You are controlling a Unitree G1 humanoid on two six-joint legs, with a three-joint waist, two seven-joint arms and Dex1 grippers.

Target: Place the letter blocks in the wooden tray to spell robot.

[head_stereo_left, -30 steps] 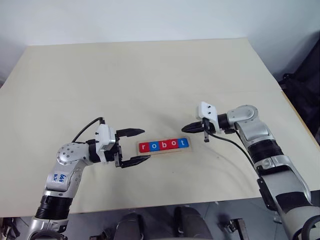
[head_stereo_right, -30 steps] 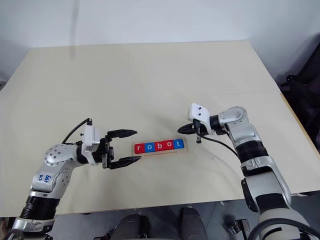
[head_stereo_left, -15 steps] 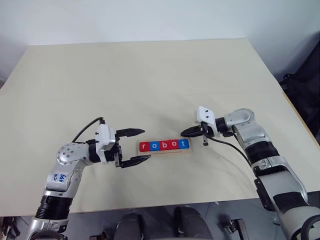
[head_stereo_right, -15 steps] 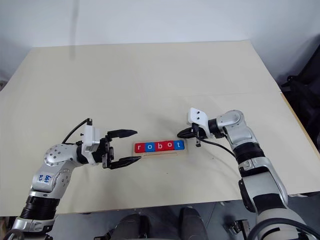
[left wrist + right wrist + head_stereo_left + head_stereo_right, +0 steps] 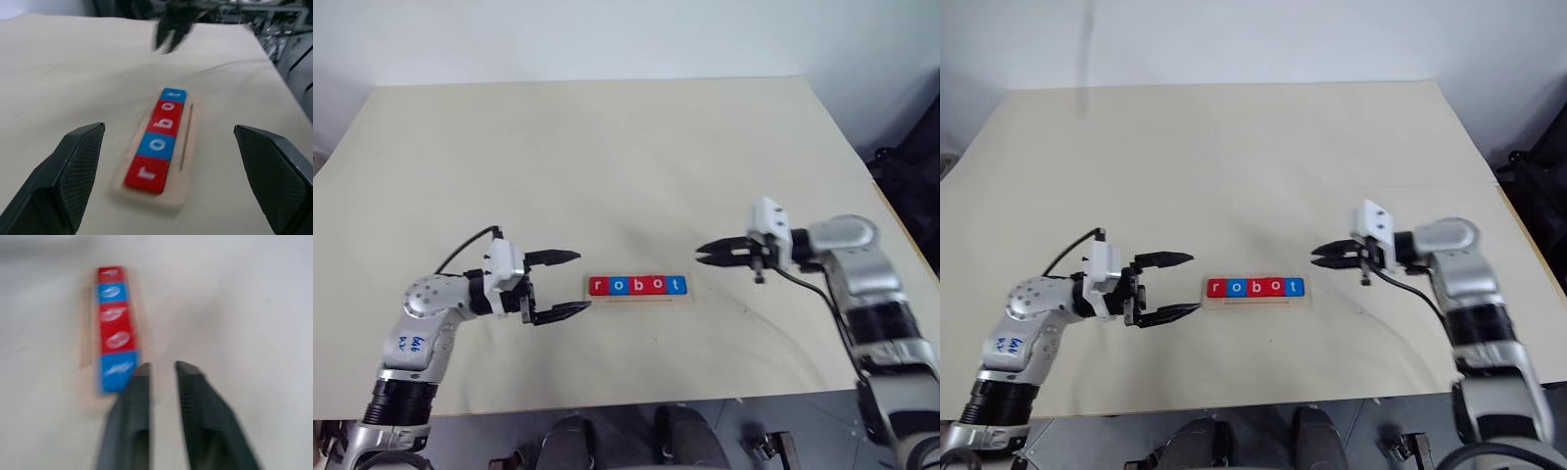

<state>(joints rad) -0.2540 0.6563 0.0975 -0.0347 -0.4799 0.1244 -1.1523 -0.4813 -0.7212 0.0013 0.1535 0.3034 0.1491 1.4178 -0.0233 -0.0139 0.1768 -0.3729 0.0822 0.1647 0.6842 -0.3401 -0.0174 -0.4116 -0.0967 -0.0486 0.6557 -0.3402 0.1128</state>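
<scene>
Five letter blocks (image 5: 637, 285) lie in a row in the wooden tray (image 5: 638, 297) at the table's front middle, red, blue, red, red, blue, reading "robot". My left gripper (image 5: 581, 282) is off the tray's left end, a short gap away, pointing at it with its fingers (image 5: 73, 171) wide open and nothing between them. Off the right end, clear of the tray, my right gripper (image 5: 701, 255) points at the blocks (image 5: 115, 328). Its fingers (image 5: 142, 387) stand a narrow gap apart and hold nothing. In the left wrist view the tray (image 5: 188, 147) lies between my fingers, with the right gripper (image 5: 172, 27) beyond it.
The tray rests on a broad beige table (image 5: 607, 157) with bare surface all around. The table's front edge (image 5: 636, 406) runs close below both arms. Dark equipment (image 5: 911, 176) stands past the right edge.
My right gripper has drawn back to the right, away from the tray's right end, and its fingers have parted a little. My left gripper has shifted slightly left, away from the tray.
</scene>
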